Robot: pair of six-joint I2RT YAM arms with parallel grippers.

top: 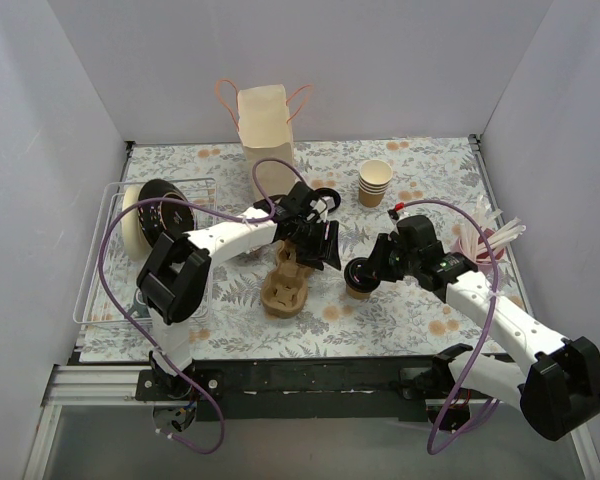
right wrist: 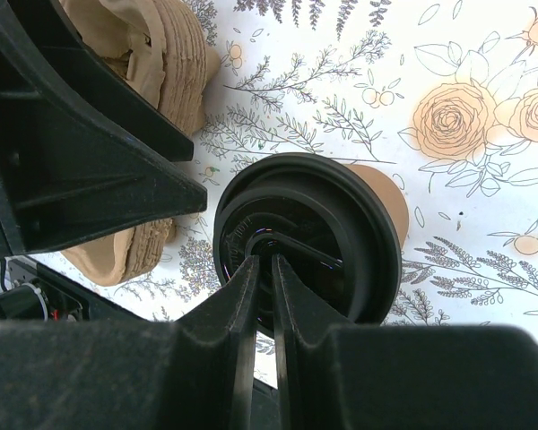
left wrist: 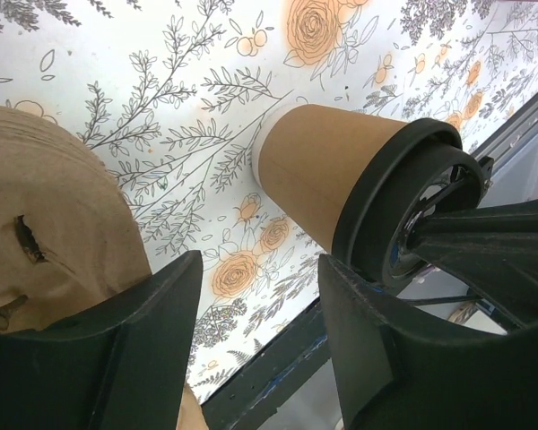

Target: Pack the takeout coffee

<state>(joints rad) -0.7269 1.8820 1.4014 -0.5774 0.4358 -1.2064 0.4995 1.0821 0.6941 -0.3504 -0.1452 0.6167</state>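
Floral table (top: 400,312) bears coffee cup (top: 358,283), carrier (top: 284,291), bag (top: 267,135)

Takeout coffee (left wrist: 318,170) lies beyond my left gripper (left wrist: 255,291), jaws apart.
Its black lid points right; the pulp carrier (left wrist: 45,206) fills the left edge.

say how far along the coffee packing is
Done: the black lid is on the takeout coffee.
In hand: the right gripper is pinched on that lid, with the cup standing on the table beside the pulp carrier. The left gripper is open and empty near the carrier.
Left: the cup is in neither the carrier nor the paper bag.
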